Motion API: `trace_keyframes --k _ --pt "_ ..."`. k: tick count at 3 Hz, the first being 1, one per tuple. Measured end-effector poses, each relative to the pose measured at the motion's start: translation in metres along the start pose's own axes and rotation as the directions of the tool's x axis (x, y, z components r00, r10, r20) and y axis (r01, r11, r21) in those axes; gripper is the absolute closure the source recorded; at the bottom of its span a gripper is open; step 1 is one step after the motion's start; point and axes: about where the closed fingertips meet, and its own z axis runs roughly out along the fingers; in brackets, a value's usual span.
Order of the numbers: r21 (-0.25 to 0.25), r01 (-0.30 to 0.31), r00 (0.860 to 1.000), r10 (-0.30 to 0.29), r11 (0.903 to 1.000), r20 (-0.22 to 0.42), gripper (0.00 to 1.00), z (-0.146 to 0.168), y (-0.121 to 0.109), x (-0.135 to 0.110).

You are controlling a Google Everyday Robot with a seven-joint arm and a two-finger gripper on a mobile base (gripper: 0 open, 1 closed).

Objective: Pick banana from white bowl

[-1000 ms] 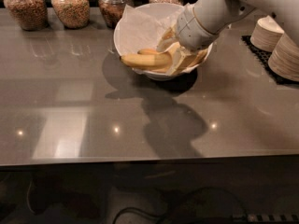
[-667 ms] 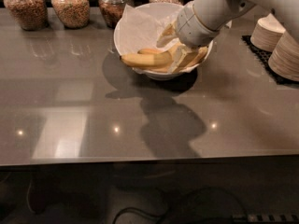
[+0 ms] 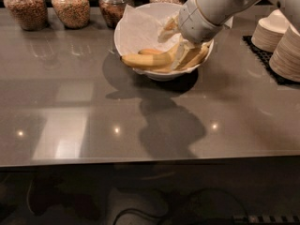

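Barely anything has shifted in the last second: the end effector stays low inside the white bowl, down among the fruit on its right side. It is partly open. Just left of it the banana, pale yellow and curved, lies along the bowl's front. The bowl sits on the grey bench.

view: single, high front, angled down | range: near counter | claw: inside white bowl

a glossy grey-brown counter shows small bright light reflections, with dark floor below its front edge.
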Motion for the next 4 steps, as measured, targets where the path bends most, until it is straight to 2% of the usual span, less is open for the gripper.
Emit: trace_keyframes --k 4 --pt "0.040 0.058 0.998 -0.057 0.9975 -0.011 0.42 0.010 -0.005 0.009"
